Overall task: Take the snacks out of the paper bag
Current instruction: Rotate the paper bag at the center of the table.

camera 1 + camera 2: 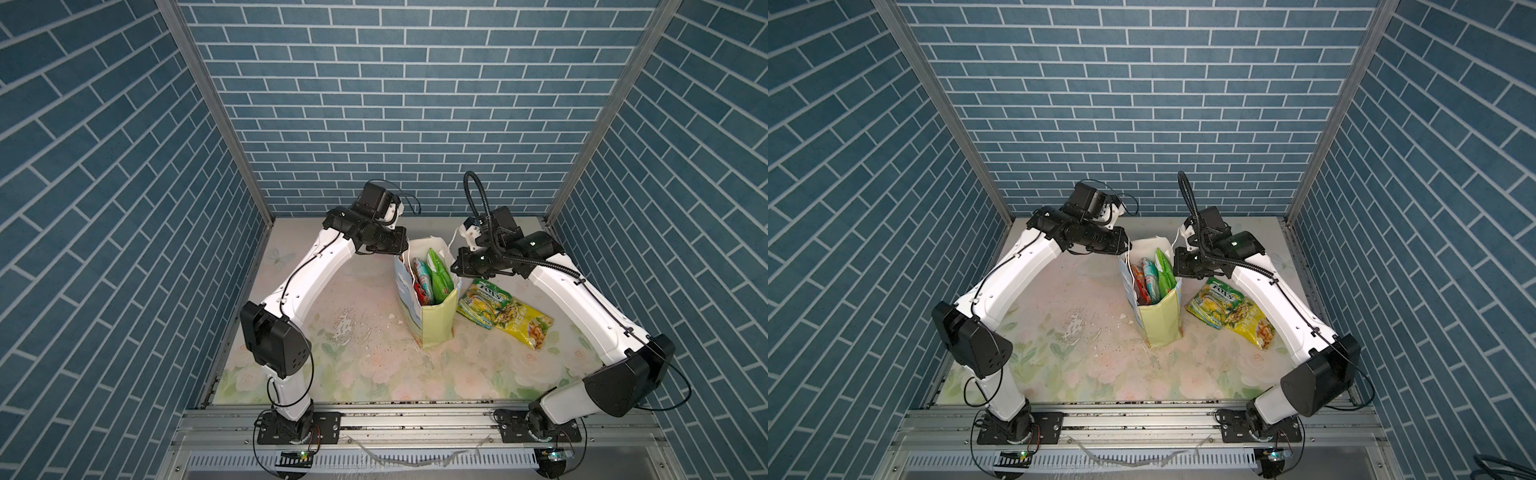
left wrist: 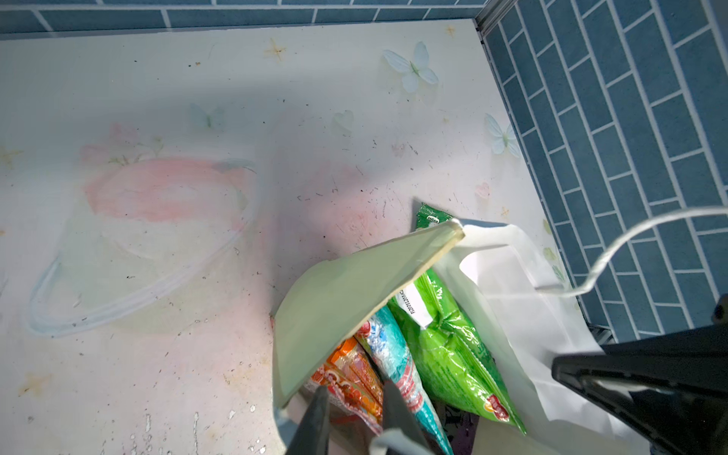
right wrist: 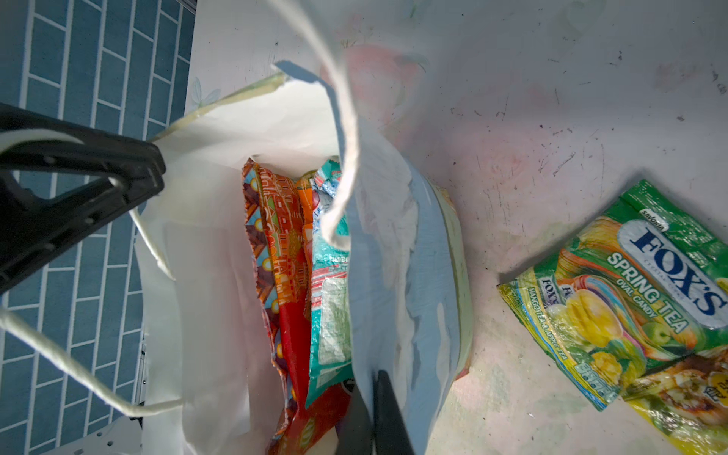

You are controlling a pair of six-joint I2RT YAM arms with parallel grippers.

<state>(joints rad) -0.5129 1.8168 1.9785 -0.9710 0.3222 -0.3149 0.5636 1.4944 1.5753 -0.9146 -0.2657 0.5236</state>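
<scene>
While both arms are leaning over it, the paper bag (image 1: 434, 328) is standing upright in both top views, a FOX'S packet (image 1: 484, 303) lying beside it. From the left wrist, the left gripper (image 2: 354, 388) is sitting narrowly parted at the bag's mouth, grip unclear. From the right wrist, the right gripper (image 3: 372, 394) is pinching the bag's wall, snacks (image 3: 299, 275) inside.

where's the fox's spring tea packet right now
In both top views the fox's packet lies flat on the table, just right of the paper bag, touching the yellow packet.
</scene>
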